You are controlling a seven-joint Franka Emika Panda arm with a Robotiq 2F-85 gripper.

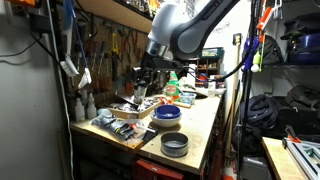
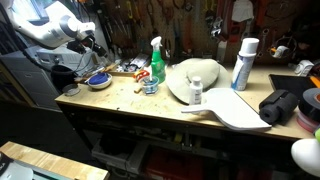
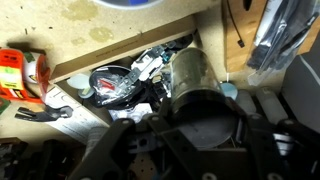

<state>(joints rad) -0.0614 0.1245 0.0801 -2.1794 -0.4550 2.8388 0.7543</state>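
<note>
In the wrist view's foreground, the hand (image 3: pixel 196 138) straddles a see-through cylindrical jar (image 3: pixel 195 78). It is clenched on the jar. The jar sits over a shallow, cluttered cardboard tray (image 3: pixel 120 48) on the wooden desk (image 1: pixel 205 125). Just beside the tray stands a round blue bowl (image 1: pixel 167 113). Farther back is a green plastic spray bottle (image 1: pixel 172 84), upright.
</note>
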